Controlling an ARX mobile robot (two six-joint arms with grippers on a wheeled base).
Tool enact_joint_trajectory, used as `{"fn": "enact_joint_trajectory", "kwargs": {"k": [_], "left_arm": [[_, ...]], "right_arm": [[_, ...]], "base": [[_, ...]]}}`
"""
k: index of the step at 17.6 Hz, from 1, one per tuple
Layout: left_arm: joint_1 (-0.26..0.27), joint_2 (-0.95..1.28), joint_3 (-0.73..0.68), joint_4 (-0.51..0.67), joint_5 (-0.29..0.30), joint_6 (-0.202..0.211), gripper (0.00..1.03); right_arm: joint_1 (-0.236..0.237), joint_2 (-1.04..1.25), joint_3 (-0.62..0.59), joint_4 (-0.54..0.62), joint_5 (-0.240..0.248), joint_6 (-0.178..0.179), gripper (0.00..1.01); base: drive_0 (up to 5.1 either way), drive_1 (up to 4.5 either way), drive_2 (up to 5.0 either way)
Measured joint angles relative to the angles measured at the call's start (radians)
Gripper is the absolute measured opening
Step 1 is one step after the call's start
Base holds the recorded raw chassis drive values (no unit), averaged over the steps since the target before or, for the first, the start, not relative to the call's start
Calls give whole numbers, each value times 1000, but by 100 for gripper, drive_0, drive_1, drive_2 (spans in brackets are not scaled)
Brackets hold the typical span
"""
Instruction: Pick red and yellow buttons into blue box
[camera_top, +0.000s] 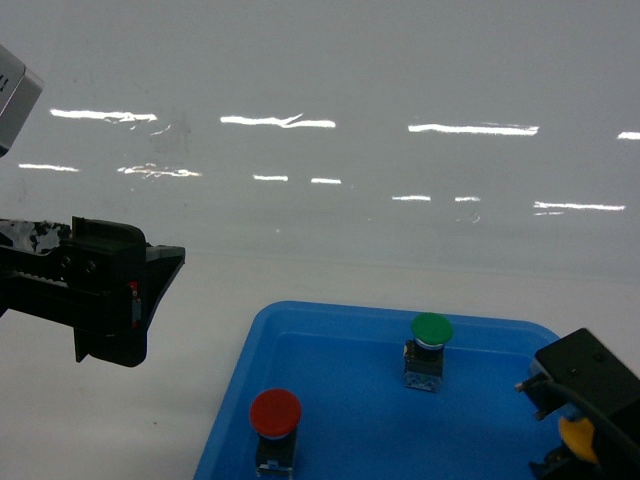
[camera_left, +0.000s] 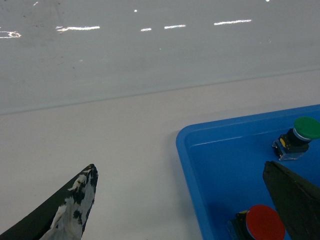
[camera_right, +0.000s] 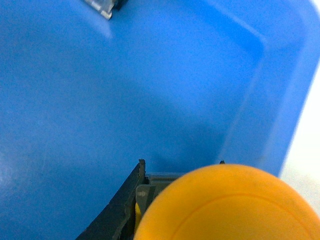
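The red button (camera_top: 275, 413) stands upright near the front left of a shallow blue tray (camera_top: 232, 400); in the left wrist view the red button (camera_left: 265, 223) sits just inside the right finger. My left gripper (camera_top: 160, 300) hangs open over the white table left of the tray, its fingers far apart and the gripper (camera_left: 179, 170) clear of the tray's left rim (camera_left: 186, 160). The yellow button (camera_top: 578, 438) is held in my right gripper (camera_top: 572, 445) at the tray's right side. Its yellow cap (camera_right: 230, 205) fills the lower right of the right wrist view, fingers against its base. The blue box is out of view.
A green-capped button (camera_top: 431, 330) stands at the back middle of the tray, also seen as the green button (camera_left: 306, 128) in the left wrist view. White table (camera_top: 150, 420) surrounds the tray, with a glossy grey wall (camera_top: 330, 80) behind it.
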Motion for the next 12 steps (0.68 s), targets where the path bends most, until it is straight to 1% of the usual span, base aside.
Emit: {"fn": "enact_joint_trajectory", "kwargs": {"k": [5, 8, 11, 12], "left_arm": [[0, 0, 0, 0, 0, 0, 98], [0, 0, 0, 0, 0, 0, 98], [0, 0, 0, 0, 0, 0, 98], [0, 0, 0, 0, 0, 0, 98]], "right_arm": [[-68, -243, -40, 10, -26, 24, 36], [-110, -391, -93, 29, -29, 42, 36], [-146, -523, -164, 38, -24, 60, 36], [-174, -670, -245, 35, -9, 75, 36]], "base": [[0, 0, 0], [0, 0, 0], [0, 0, 0], [0, 0, 0]]}}
